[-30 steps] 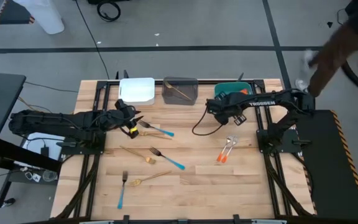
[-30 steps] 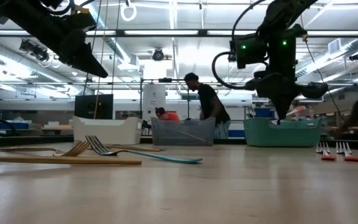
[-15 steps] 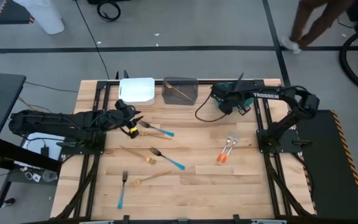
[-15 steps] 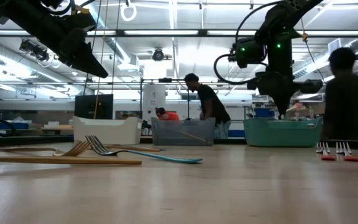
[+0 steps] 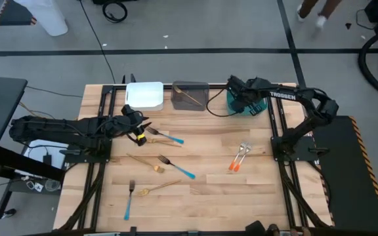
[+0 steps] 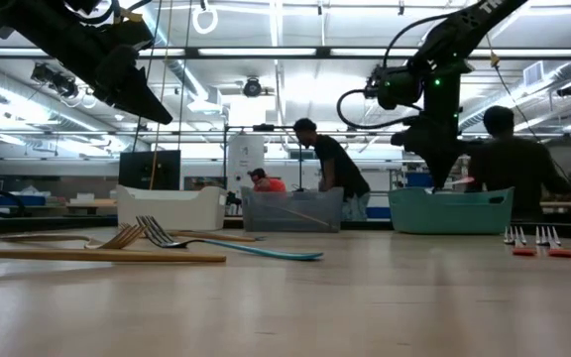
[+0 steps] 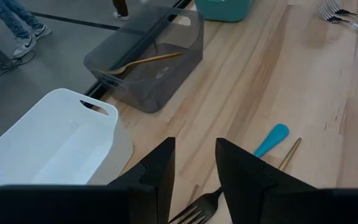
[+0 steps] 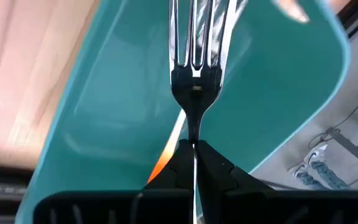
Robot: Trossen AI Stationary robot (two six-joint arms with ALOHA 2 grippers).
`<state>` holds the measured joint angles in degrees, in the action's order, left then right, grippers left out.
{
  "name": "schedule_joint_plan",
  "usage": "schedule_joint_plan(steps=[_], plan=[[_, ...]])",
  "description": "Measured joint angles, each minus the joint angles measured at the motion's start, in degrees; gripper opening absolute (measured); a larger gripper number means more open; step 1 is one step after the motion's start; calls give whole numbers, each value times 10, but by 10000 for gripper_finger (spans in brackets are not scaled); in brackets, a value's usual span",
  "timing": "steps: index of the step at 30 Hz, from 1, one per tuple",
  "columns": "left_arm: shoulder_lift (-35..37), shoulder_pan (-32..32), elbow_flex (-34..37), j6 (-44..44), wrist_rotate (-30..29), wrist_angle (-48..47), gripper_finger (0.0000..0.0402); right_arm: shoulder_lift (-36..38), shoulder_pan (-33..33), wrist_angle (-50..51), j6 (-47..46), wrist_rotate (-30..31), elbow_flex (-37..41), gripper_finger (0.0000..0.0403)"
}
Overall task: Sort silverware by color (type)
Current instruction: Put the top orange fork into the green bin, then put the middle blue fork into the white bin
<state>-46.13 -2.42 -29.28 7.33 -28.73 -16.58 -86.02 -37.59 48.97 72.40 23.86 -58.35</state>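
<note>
We hold an orange-handled fork pinched in our right gripper above the far teal bin; next we release it. Our left gripper waits open, left.

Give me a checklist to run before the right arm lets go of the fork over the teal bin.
1. Right pincer shut on the fork: ok.
2. Fork over the teal bin, not the table: ok.
3. Fork's handle colour matches the bin: cannot tell; an orange piece shows behind the pincer.
4. Left pincer away from the teal bin, near the white bin: ok.
5. Two orange-handled forks not yet sorted, on the table: not ok.
</note>
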Motion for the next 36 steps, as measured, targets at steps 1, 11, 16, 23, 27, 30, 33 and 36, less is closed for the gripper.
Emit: schedule_joint_plan(steps=[1,11,16,23,27,30,33,36], plan=[[0,0,0,0,0,0,123,0,-3,-7,-1,-10,0,9],[0,0,0,0,0,0,123,0,-24,-42,29,-68,32,9],[0,0,0,0,1,0,123,-1,-24,-92,86,-38,64,9],[0,0,0,0,1,0,123,-1,-26,-97,77,-66,65,17],[0,0,0,0,1,0,123,-1,-26,-100,59,-75,65,44],[0,0,0,0,1,0,123,-1,-25,-100,56,-61,65,70],[0,0,0,0,1,0,123,-1,-19,-100,56,-49,65,94],[0,0,0,0,1,0,123,-1,-13,-101,49,-54,65,112]])
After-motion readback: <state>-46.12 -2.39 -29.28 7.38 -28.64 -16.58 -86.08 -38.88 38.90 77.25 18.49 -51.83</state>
